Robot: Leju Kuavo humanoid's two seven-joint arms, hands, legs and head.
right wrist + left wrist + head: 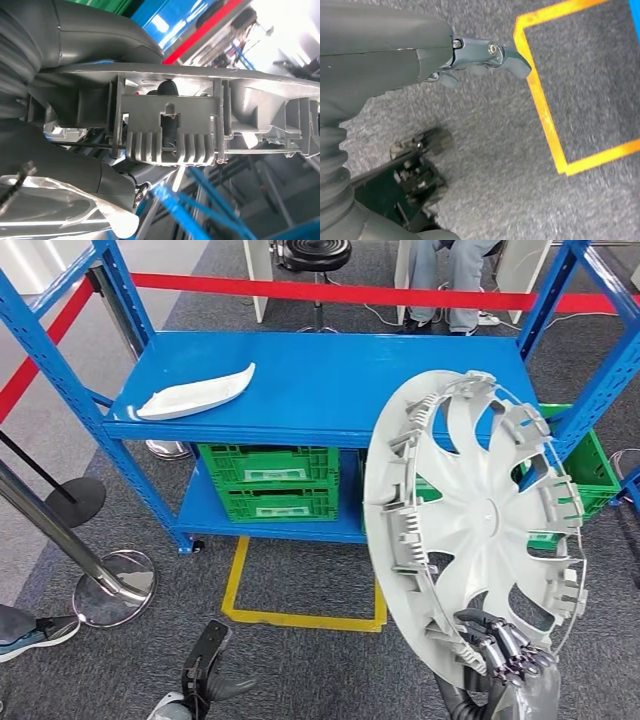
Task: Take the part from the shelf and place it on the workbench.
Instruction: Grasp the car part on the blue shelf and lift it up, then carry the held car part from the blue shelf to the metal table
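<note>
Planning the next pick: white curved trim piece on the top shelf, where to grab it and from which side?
Grip the white trim piece across its narrow width near mid-length, coming from above. It lies flat on the blue shelf, long, thin and tapered, so the ends likely give poor hold. The free left hand is nearer.

Robot arms and hands, right hand raised with a load, left arm hanging low.

The right hand (507, 652) rises from the lower right of the head view, its dark fingers (504, 638) curled over the lower rim of the wheel cover (475, 520), which it holds upright and tilted; in the right wrist view the thick grey thumb (94, 47) lies along the cover's rim. The left hand (207, 665) hangs low at the bottom of the head view, holding nothing, its fingers (490, 52) extended and apart above the floor.
</note>
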